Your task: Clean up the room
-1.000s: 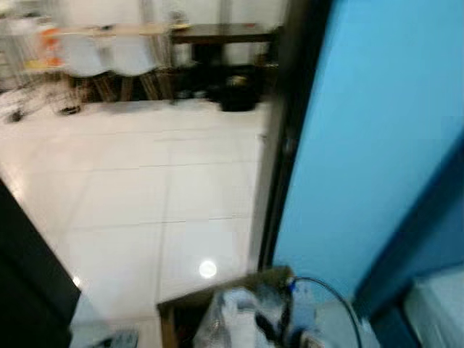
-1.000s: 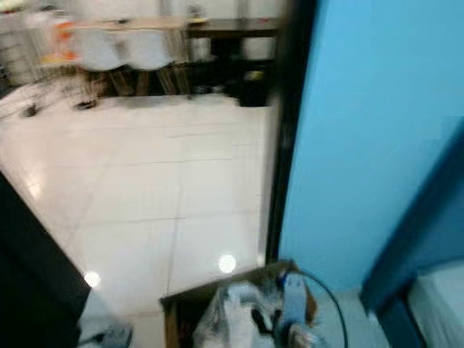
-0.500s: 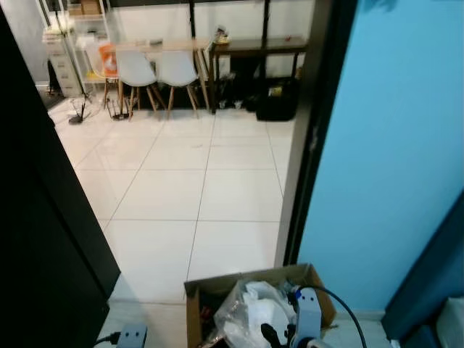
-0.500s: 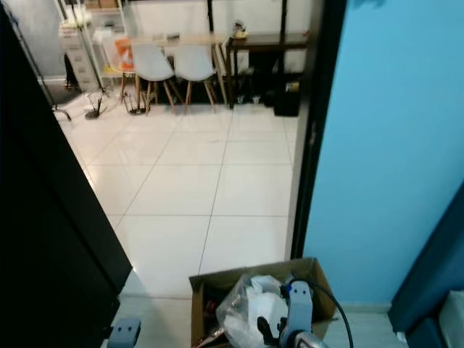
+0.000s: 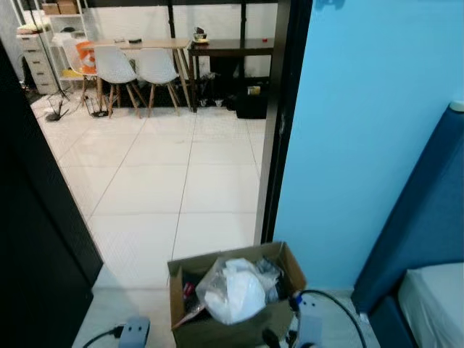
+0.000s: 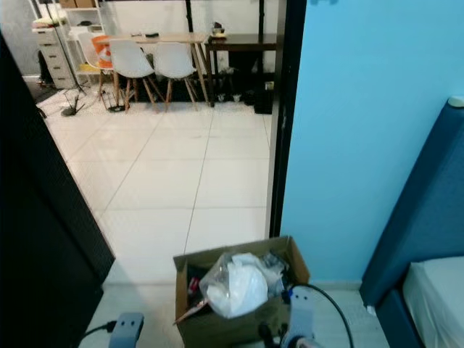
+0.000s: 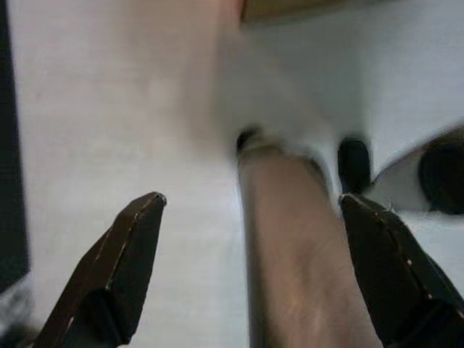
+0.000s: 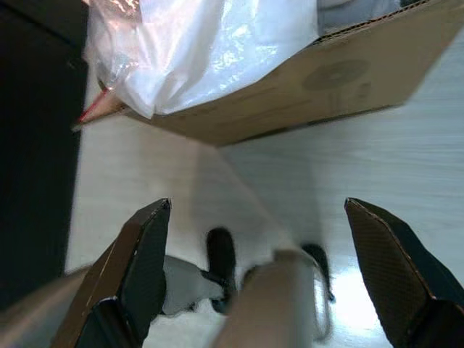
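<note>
Both grippers hang low with fingers spread wide and nothing between them: the right gripper (image 8: 261, 275) is poised above pale floor just beside the cardboard box (image 8: 312, 80), while the left gripper (image 7: 254, 268) hangs over bare floor with a blurred tan post between its fingers but not gripped. Seen from the head, the open cardboard box sits on the floor at about 6 o'clock, close in front of the robot, stuffed with a crumpled clear plastic bag (image 5: 232, 290) of white material and a few dark and red oddments along its edges. A black cable (image 5: 341, 308) loops from the robot's forearm just right of the box. At 7 o'clock a grey part of the robot's own left arm shows, its cord trailing left. A dark door panel (image 5: 36, 239) fills the 9 o'clock side; at 3 o'clock stands a bright blue wall (image 5: 362, 130), with a navy padded headboard (image 5: 420, 217) and a pale mattress corner (image 5: 435, 304) toward 4 o'clock. A black door frame (image 5: 279, 123) rises at 12 o'clock beside the wall. Beyond it white floor tiles (image 5: 159, 181) stretch away to two white chairs (image 5: 134, 69) at a light wooden table (image 5: 138, 43), a dark desk (image 5: 232, 47) next to it, and white shelving (image 5: 36, 54) at 11 o'clock.
</note>
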### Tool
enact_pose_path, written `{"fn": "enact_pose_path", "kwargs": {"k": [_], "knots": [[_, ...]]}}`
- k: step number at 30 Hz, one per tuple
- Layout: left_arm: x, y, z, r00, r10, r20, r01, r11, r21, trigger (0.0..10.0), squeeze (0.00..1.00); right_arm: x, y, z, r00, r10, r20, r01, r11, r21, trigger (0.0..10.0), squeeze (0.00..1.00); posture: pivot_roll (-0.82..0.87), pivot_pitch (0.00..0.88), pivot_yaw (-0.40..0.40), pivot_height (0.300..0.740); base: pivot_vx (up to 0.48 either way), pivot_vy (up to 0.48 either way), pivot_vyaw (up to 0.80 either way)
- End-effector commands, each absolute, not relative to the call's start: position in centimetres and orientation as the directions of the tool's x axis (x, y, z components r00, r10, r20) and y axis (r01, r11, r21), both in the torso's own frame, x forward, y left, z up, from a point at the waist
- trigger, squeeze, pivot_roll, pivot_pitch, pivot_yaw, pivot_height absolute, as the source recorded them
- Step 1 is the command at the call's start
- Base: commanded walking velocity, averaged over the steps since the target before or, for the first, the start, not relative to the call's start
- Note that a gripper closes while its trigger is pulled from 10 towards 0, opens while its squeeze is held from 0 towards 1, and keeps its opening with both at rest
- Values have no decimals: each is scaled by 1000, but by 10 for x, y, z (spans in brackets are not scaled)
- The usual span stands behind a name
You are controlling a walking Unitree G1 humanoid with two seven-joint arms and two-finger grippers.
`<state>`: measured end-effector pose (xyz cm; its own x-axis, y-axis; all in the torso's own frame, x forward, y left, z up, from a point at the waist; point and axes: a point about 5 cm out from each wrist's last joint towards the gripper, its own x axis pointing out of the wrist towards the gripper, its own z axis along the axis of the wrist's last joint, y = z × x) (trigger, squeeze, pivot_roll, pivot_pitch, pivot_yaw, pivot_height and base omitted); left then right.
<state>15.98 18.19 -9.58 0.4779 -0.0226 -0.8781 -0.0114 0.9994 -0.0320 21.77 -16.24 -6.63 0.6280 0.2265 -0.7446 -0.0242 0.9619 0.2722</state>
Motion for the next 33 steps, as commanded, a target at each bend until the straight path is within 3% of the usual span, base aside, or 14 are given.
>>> {"fn": "enact_pose_path", "kwargs": {"k": [1,26,33], "knots": [[168,183,-92,498,-23,-867,4,1000,-24,10000,0,213,-164,-69,611,222,-760,-22,964,264,10000,0,-122,0,-6,702,-330,0,-744],[167,180,-93,497,-36,-867,10,999,-36,10000,0,210,-165,-71,598,210,-773,-9,967,256,10000,0,-127,0,-6,702,-338,0,-742],[168,177,-92,505,-44,-862,17,999,-41,10000,0,211,-166,-71,598,205,-775,-7,968,251,10000,0,-125,0,-11,711,0,0,0]]}}
